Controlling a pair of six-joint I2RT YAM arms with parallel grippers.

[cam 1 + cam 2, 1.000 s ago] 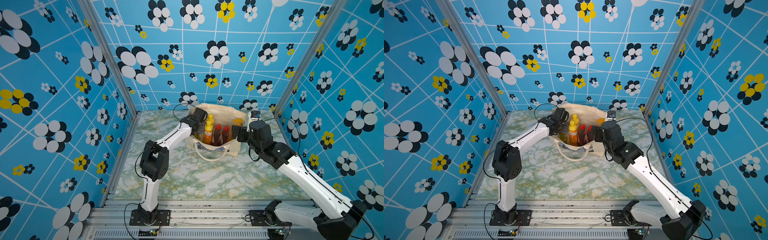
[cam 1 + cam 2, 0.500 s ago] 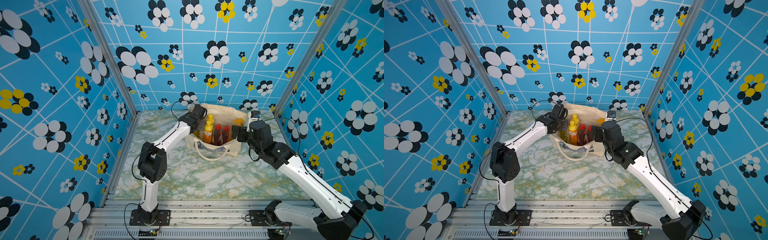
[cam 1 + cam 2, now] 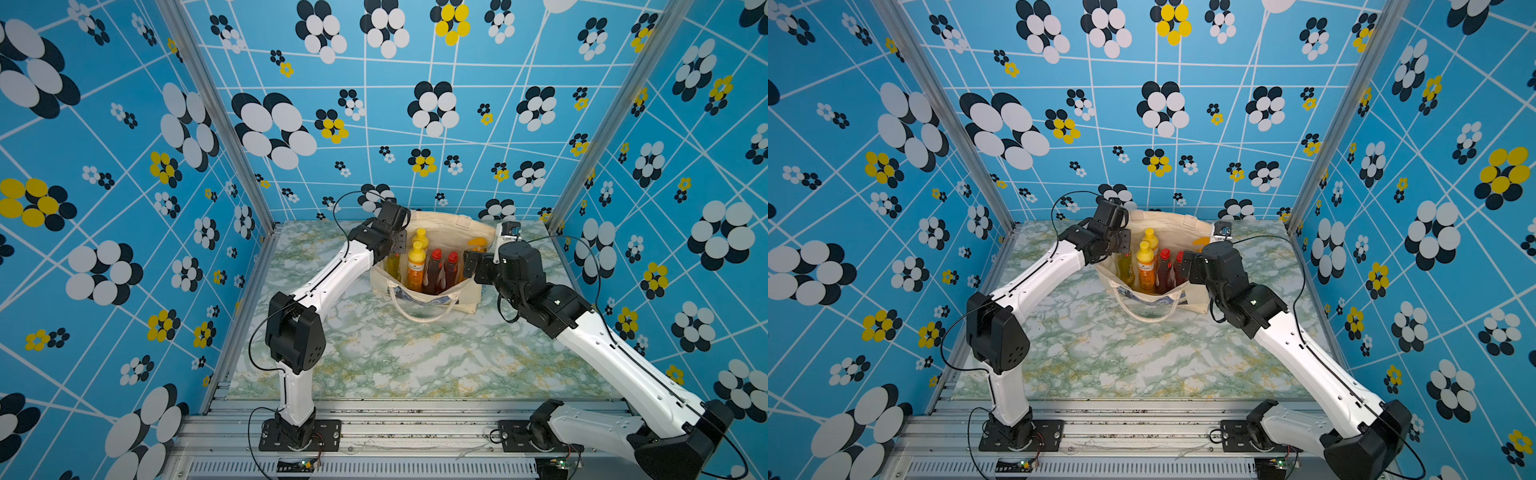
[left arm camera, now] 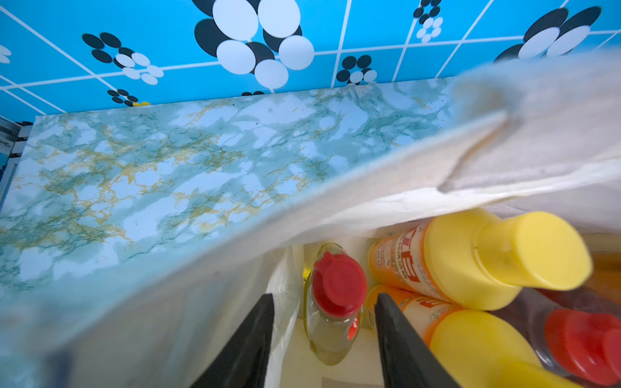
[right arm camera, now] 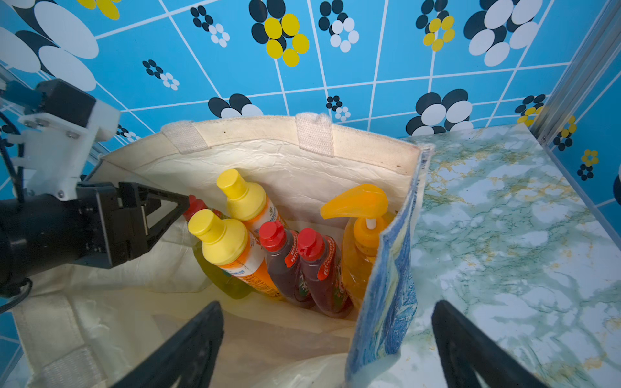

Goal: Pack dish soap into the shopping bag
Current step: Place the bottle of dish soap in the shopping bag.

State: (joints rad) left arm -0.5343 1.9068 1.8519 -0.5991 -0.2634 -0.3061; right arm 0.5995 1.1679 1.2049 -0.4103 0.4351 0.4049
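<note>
left pincer (image 4: 324, 297) risen higher over the shopping bag (image 3: 453, 226) at its left side, left elbow (image 3: 295, 332) sunk toward the front

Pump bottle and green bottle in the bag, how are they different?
The pump bottle is orange with a curved orange pump on top; the green bottle is olive-green with a red cap. The pump bottle looks wider than the green bottle. The pump bottle stands at one end of the row, the green bottle at the other. Both stand inside the shopping bag.
</note>
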